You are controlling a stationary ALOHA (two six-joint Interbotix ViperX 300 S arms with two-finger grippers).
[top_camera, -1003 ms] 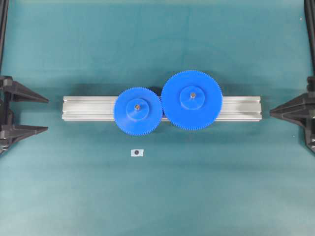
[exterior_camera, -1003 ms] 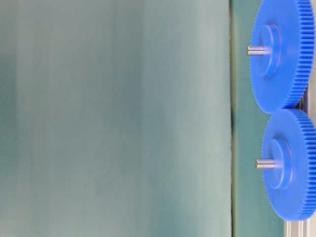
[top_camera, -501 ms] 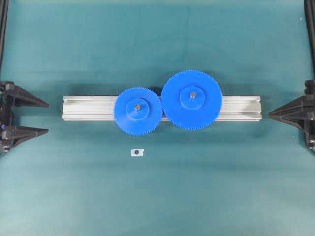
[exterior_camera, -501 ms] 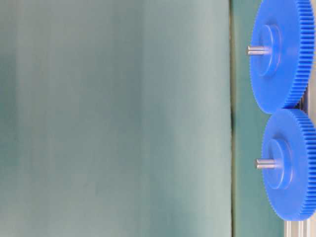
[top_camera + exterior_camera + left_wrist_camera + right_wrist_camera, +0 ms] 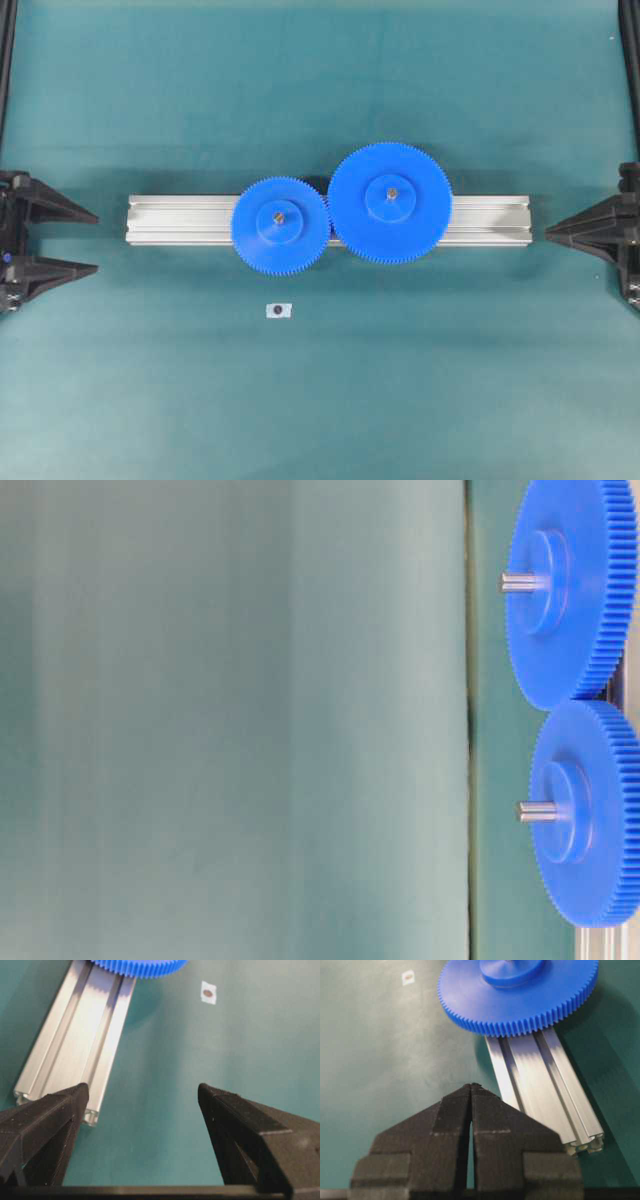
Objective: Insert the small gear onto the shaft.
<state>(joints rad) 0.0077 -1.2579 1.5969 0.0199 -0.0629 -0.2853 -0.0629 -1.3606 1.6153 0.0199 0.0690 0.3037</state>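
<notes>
The small gear (image 5: pixel 280 224) is seated on the shaft (image 5: pixel 279 215) over the aluminium rail (image 5: pixel 180 220), its teeth meshed with the larger gear (image 5: pixel 390 203). Left of the rail, the left claw (image 5: pixel 85 240) is spread wide and empty. Right of the rail, the right claw (image 5: pixel 471 1091) is closed on nothing, partly cut off overhead. A small tag (image 5: pixel 278 311) lies below the rail, its detail unreadable.

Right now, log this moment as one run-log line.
small gear: seated on shaft, meshed with large gear | rail: under both | left gripper: open, empty | right gripper: shut, empty
</notes>
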